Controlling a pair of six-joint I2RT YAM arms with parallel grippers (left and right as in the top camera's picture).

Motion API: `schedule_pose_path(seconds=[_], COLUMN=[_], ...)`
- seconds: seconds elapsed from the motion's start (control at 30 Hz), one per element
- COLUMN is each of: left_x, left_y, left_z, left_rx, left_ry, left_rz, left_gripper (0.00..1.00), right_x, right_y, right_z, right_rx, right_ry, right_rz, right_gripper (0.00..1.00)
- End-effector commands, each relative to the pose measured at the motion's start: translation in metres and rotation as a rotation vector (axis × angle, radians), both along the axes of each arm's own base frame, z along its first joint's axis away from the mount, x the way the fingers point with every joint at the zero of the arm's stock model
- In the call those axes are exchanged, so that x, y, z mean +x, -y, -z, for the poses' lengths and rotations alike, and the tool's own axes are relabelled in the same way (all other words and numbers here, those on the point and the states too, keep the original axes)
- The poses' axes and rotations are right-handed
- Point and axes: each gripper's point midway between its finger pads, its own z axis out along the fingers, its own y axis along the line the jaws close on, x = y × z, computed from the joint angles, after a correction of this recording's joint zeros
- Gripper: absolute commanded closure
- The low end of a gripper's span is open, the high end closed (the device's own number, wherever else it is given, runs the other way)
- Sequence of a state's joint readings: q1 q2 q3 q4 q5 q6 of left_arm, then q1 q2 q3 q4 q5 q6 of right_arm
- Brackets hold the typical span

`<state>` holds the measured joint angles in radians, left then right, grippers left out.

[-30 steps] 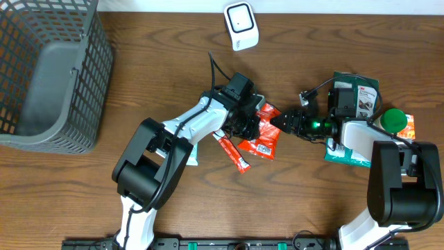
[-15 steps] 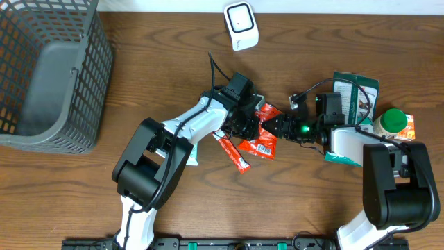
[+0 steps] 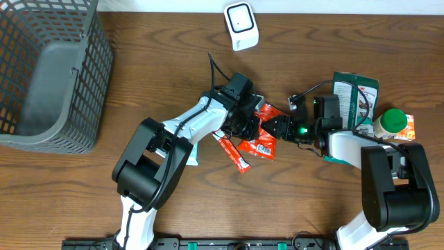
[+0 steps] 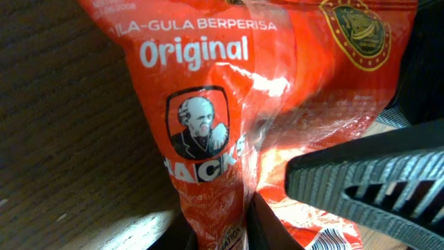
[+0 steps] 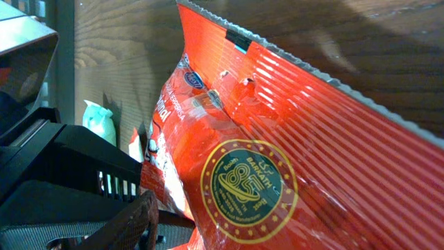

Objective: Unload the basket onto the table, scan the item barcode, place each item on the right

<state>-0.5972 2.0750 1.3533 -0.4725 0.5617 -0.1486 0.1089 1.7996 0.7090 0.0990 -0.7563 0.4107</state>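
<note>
**A:** From overhead, where is the item?

**B:** The red sweet packet [image 3: 262, 144] sits over the middle of the worktop [image 3: 312, 201], between the two arms. The left hand [image 3: 250, 126] is at its left edge and the right hand [image 3: 272, 128] at its right edge. A red stick pack [image 3: 234, 153] lies just beside it, to the lower left.

**A:** And the reader?

**B:** The white scanner [image 3: 240, 26] stands at the far edge, well apart from the packet. A grey wire basket [image 3: 97, 76] is at the far left. A green pouch [image 3: 357, 97] and a green-capped bottle [image 3: 393, 119] are on the right.

**A:** Left wrist view?

**B:** The red sweet packet [image 4: 229, 90] fills the frame, printed face to the camera, with "Original" and a portrait legible. Its lower part is gathered into a narrow fold, pinched tight between the left hand's [image 4: 232, 226] two dark fingers. A grey slotted finger [image 4: 374, 177] of the right hand crosses in front at the lower right.

**A:** Right wrist view?

**B:** Here the packet [image 5: 291, 153] is close up, showing its crimped edge and a round gold seal, and it tilts across the wood. Only one finger [image 5: 125, 222] of the right hand shows, at the lower left, just beside the packet. I cannot tell whether that hand grips the packet or stands open around it.
</note>
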Motion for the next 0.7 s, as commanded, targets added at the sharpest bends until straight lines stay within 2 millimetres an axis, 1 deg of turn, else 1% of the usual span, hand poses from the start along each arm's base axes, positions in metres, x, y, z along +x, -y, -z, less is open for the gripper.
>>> schedule_pose_path(seconds=[0.0, 0.03, 0.1, 0.23, 0.37, 0.47, 0.53, 0.67], left_x=[-0.009, -0.009, -0.012, -0.016, -0.011, -0.007, -0.007, -0.008], left_y=[-0.007, -0.007, -0.002, 0.005, -0.003, -0.01, -0.011, -0.009], left_z=[0.021, 0.02, 0.015, -0.002, -0.008, -0.014, -0.018, -0.022], left_rx=[0.048, 0.042, -0.006, -0.143, -0.189, -0.23, -0.258, -0.279], left_ry=[-0.031, -0.034, -0.054, -0.131, -0.165, -0.196, -0.212, -0.223], left_rz=[0.018, 0.019, 0.039, 0.054, 0.031, 0.015, 0.01, 0.015], left_gripper=[0.89, 0.92, 0.93, 0.93, 0.93, 0.93, 0.93, 0.92], right_x=[-0.025, -0.025, -0.025, -0.022, -0.021, -0.02, -0.02, -0.021], right_y=[-0.001, -0.002, -0.005, -0.006, -0.008, -0.014, -0.017, -0.024], right_z=[0.034, 0.034, 0.034, 0.032, 0.029, 0.02, 0.015, 0.004], right_rx=[-0.084, -0.09, -0.091, -0.084, -0.066, -0.008, 0.024, 0.084], right_ry=[-0.1, -0.097, -0.09, -0.074, -0.065, -0.048, -0.039, -0.016], right_rz=[0.008, 0.007, 0.0, -0.004, -0.011, -0.036, -0.051, -0.088], right_gripper=[0.41, 0.41, 0.41, 0.41, 0.43, 0.5, 0.54, 0.55])
